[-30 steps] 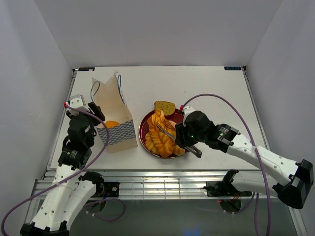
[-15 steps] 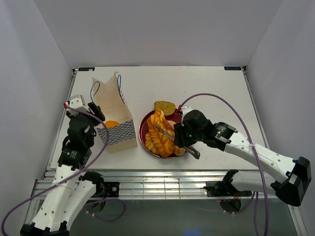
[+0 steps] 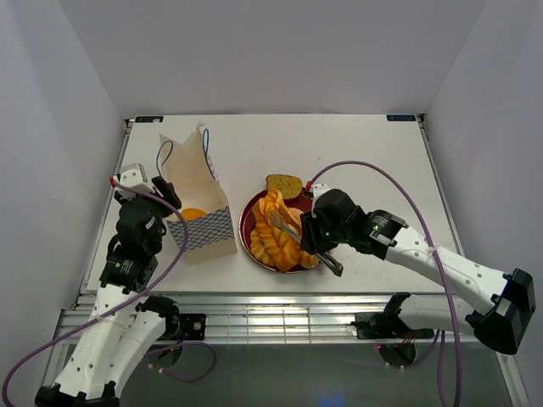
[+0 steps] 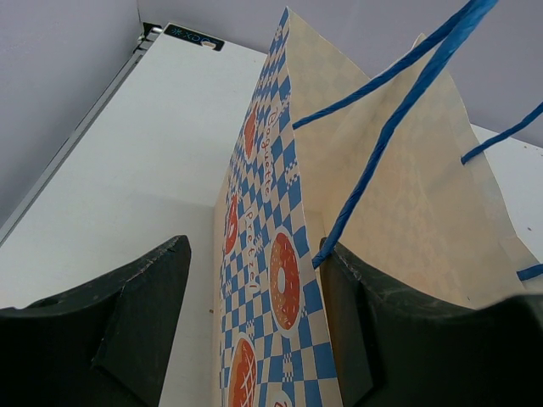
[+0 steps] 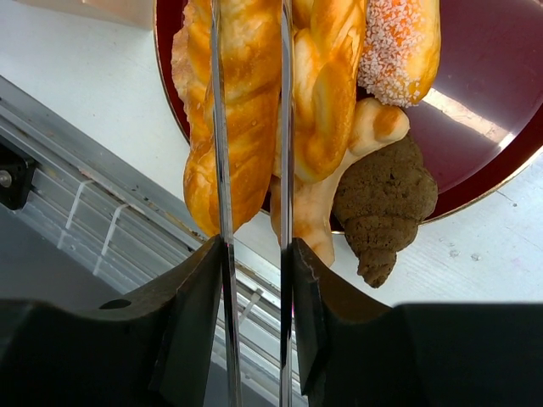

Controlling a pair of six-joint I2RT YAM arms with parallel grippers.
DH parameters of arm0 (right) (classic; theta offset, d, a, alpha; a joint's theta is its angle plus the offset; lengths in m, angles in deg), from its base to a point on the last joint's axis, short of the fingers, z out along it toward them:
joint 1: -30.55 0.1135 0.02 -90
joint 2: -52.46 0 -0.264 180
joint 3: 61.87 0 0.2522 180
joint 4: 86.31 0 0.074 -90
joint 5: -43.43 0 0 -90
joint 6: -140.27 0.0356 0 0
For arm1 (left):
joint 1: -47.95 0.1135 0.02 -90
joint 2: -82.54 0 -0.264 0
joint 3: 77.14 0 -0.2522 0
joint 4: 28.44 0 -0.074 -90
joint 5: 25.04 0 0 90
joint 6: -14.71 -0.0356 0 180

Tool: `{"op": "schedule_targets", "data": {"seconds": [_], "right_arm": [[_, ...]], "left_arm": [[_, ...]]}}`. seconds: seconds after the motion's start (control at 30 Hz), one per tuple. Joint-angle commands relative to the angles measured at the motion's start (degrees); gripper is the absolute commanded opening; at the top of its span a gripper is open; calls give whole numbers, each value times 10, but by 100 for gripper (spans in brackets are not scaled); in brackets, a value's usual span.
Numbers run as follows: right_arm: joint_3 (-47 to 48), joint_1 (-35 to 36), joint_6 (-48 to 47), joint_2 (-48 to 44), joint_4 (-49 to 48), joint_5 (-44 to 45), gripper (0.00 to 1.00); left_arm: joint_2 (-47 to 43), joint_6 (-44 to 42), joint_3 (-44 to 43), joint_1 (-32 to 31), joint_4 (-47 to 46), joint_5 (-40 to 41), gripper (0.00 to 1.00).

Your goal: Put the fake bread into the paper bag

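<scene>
The paper bag (image 3: 199,203) stands open at the left with an orange bread piece (image 3: 193,214) inside. My left gripper (image 3: 167,197) straddles its checkered side wall (image 4: 271,195): one finger lies against the inside by the blue cord handle (image 4: 399,110), and the other stands apart from the wall. My right gripper (image 3: 321,246) is shut on metal tongs (image 5: 217,127). Their blades reach over a long twisted braid (image 5: 246,102) on the dark-red plate (image 5: 492,102). A second braid (image 5: 327,85), a sesame roll (image 5: 399,47) and a brown croissant (image 5: 382,208) lie beside it.
A toast-like slice (image 3: 283,185) rests at the plate's far rim. The plate (image 3: 248,222) sits close to the bag's right side. The table's near edge and metal rails (image 5: 85,195) run just below the plate. White walls enclose the table.
The right gripper has squeezed the tongs narrower and shifted slightly left over the braid. The left arm and the bag have not moved.
</scene>
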Motion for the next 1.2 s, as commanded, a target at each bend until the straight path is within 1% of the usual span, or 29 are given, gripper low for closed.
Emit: {"op": "schedule_targets", "data": {"seconds": [0.0, 0.27, 0.57, 0.8, 0.93, 1.07, 1.17], "right_arm": [[38, 4, -6, -5, -11, 5, 8], [97, 4, -19, -23, 6, 39, 8], [137, 4, -29, -25, 17, 62, 8], [236, 4, -55, -22, 44, 92, 8], [313, 4, -89, -12, 41, 88, 8], [385, 4, -104, 17, 45, 91, 8], [432, 4, -111, 41, 28, 72, 8]], "left_arm": [[-3, 0, -6, -3, 7, -5, 73], [-7, 1, -4, -4, 7, -2, 72], [-5, 1, -4, -3, 7, 3, 72], [-8, 3, -4, -3, 6, 3, 72], [-5, 2, -4, -3, 6, 5, 72], [-8, 4, -4, -3, 6, 9, 72], [-8, 3, -1, -3, 4, 6, 72]]}}
